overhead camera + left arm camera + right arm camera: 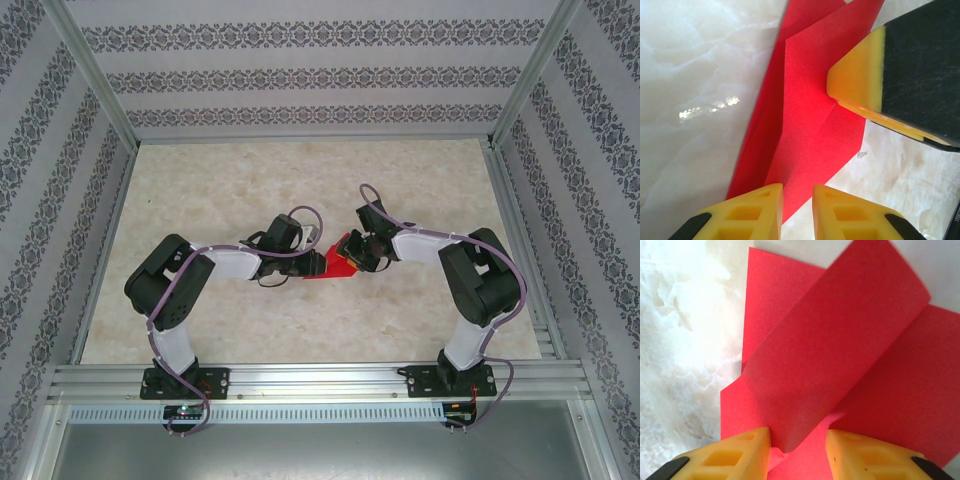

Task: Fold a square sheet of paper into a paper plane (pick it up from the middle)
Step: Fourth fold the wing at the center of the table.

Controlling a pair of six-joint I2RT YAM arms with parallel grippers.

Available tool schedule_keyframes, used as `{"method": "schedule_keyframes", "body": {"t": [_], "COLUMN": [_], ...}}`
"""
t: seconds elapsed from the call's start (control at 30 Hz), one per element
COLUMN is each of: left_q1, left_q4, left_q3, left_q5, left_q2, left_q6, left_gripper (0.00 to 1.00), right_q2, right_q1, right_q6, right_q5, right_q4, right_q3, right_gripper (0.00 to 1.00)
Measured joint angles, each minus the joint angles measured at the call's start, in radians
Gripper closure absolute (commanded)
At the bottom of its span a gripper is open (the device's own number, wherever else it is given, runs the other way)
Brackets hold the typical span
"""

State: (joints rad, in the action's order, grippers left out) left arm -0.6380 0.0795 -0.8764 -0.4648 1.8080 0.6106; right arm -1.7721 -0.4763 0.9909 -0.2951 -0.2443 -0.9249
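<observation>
red paper, creased, partly folded, mid-table
</observation>
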Motion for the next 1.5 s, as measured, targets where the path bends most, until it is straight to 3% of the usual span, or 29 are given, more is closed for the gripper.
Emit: {"method": "schedule_keyframes", "body": {"t": [0.5, 1.0, 1.2, 1.37, 1.5], "left_q1": [0.000, 0.000, 0.000, 0.000, 0.000], "left_q4": [-0.014, 0.032, 0.032, 0.043, 0.055], "left_q3": [-0.006, -0.036, -0.058, -0.064, -0.064], "left_q5": [-0.003, -0.108, -0.117, -0.119, -0.122], "left_q2": [-0.020, 0.058, 0.089, 0.113, 0.113], "left_q6": [-0.030, -0.056, -0.064, -0.086, -0.099], "left_gripper": [0.69, 0.70, 0.76, 0.91, 0.96], "right_q2": [0.008, 0.008, 0.008, 0.016, 0.059], "right_q1": [0.019, 0.041, 0.048, 0.057, 0.067], "right_q6": [-0.105, -0.122, -0.124, -0.153, -0.203], "right_q5": [0.031, -0.005, -0.021, -0.039, -0.043], "right_q4": [-0.096, -0.093, -0.084, -0.077, -0.087], "right_q3": [-0.031, -0.028, -0.022, -0.017, -0.002], "right_gripper": [0.61, 0.61, 0.61, 0.60, 0.55]}}
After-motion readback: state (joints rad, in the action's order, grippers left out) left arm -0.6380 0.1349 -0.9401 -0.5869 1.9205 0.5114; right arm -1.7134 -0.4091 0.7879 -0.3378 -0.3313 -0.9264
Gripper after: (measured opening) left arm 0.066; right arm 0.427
